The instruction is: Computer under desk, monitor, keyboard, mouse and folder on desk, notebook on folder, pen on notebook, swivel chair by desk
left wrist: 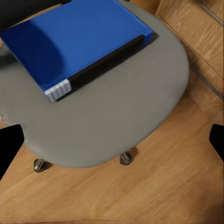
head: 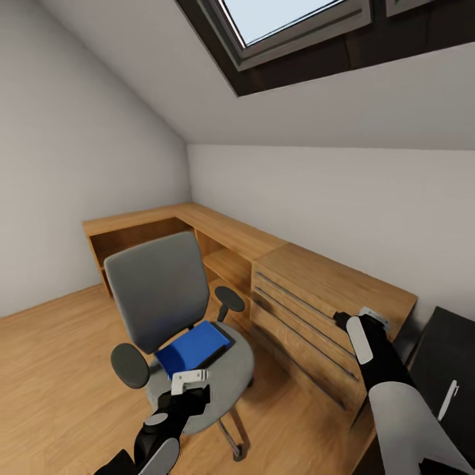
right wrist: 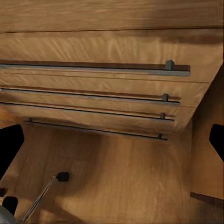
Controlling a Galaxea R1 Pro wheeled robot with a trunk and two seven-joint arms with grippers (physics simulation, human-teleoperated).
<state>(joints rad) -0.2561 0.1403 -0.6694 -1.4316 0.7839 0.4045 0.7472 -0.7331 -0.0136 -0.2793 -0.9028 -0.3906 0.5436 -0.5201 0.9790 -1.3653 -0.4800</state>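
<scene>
folder (head: pixel 193 347) comes first here: the thick blue slab lies flat on the seat of the swivel chair (head: pixel 155 290), just ahead of and below the left gripper (head: pixel 190 384), which hovers over the seat's near edge. in the left wrist view the folder (left wrist: pixel 74 39) sits ahead of the fingers with bare grey seat between, and the two dark fingertips (left wrist: pixel 9 147) show at the picture's far edges, set wide apart with nothing between them, so that gripper is spread and empty.

the right gripper (head: pixel 361 318) hangs in front of the light oak drawers (head: pixel 307 310) with long bar handles. its wrist view looks at those drawers (right wrist: pixel 112 84) and the plank floor below, again with the fingertips (right wrist: pixel 217 140) far apart at the frame's sides and holding nothing.

beside the right arm, toward its outer side, a dark flat thing (head: pixel 448 369) with a thin pale stick (head: pixel 448 399) on it lies at the picture's edge. they may be the notebook and pen, but i cannot tell for sure, nor what they rest on.

as a judgement, the folder step is not yet done: the folder is on the chair, ungrasped. from these views, i cannot judge the computer, monitor, keyboard and mouse steps. stacking and parking the chair by the desk appear to remain.
</scene>
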